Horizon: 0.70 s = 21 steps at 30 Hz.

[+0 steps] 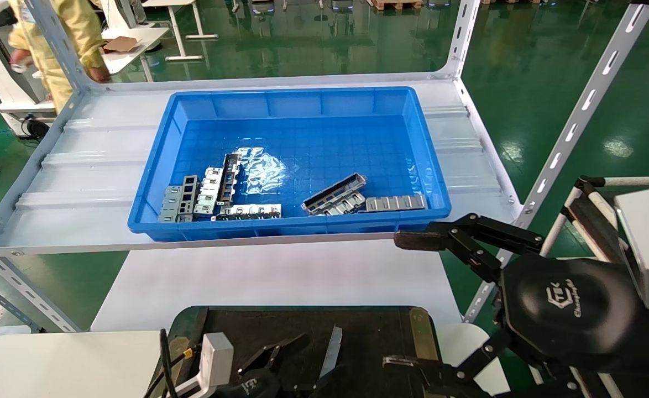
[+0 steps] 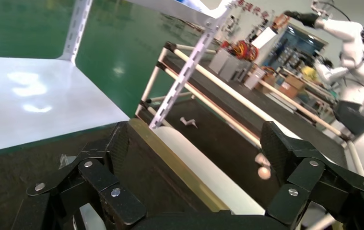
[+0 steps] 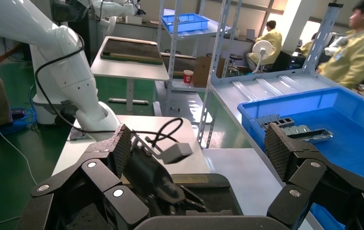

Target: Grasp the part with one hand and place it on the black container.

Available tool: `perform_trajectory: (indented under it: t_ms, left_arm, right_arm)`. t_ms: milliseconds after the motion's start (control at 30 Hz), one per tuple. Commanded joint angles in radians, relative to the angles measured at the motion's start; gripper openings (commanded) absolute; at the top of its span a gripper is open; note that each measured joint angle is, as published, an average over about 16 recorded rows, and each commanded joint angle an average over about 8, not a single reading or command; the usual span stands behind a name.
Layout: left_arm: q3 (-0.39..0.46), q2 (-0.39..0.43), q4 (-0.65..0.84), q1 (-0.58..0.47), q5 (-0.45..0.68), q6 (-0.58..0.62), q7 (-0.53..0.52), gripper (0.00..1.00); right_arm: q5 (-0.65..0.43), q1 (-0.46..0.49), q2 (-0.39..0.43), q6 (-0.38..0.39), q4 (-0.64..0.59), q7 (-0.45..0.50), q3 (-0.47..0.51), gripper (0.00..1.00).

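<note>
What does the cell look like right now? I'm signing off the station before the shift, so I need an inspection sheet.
Surface: grey shelf above a white table.
Job's things: black container on the table's near edge; a narrow silvery part tilted over it, contact unclear.
Clutter: blue bin on the shelf, holding loose metal pieces.
Grippers: left gripper open, low over the container, nothing between its fingers; right gripper open, empty, off the shelf's right front corner.
Cables: black cable at the left wrist.
Surroundings: green floor; a person in yellow behind the shelf.
</note>
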Motion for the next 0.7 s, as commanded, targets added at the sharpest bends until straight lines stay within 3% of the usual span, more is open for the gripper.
perform_trajectory:
  t_ms: [33,433,700]
  left_arm:
    - [0.017,-0.02,0.002,-0.01,0.032,-0.024,-0.023,1.0]
    - [0.073,-0.162,-0.073,-0.076,0.163,-0.082,-0.068,1.0]
    - [0.076,-0.193,-0.102,-0.09,0.173,-0.078,-0.072,1.0]
  right_arm:
    - [0.0,0.0,0.0,0.0,0.0,0.0,0.0,1.0]
    - [0.0,0.0,0.0,0.0,0.0,0.0,-0.001,1.0]
    - [0.001,0.0,0.0,0.0,0.0,0.0,-0.001,1.0]
